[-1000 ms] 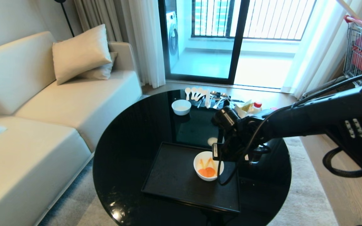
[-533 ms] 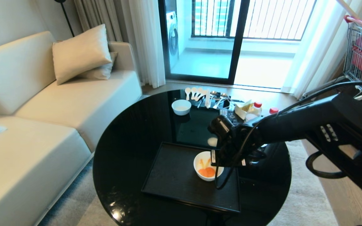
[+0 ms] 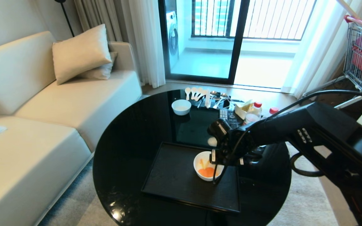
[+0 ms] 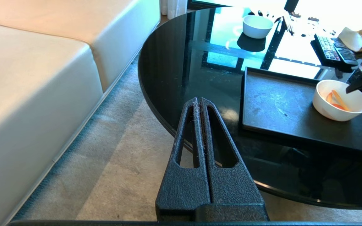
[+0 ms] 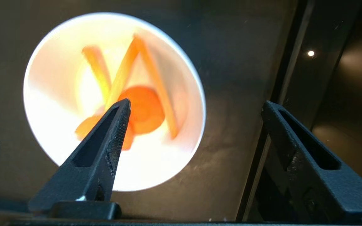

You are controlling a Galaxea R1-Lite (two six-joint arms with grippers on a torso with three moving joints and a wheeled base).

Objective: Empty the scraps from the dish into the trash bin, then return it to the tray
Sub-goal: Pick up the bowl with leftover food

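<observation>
A: What sits nearest the robot?

B: The left gripper, parked low off the near-left edge of the round black worktop, over the carpet. Its two fingers are pressed together with nothing between them.

A: And on the worktop itself?

B: The tray lies on the near part of it. The dish stands upright in the tray's far right corner area, with the scraps inside: orange slices at the bottom and pale strips leaning up the wall.

A: How is the right arm posed?

B: It reaches in from the right, forearm sloping down toward the dish, wrist bent so the right gripper points down. The fingers are spread wide and grip nothing. In the right wrist view one finger hangs over the dish's inside and the other is beyond the rim, over the tray's edge, so the dish's wall falls between them. I cannot tell whether either finger touches it.

A: What lies beyond that?

B: Farther back, a smaller white bowl, a row of spoons, remote controls, and red-capped bottles. To the left is a cream sofa with cushions
</observation>
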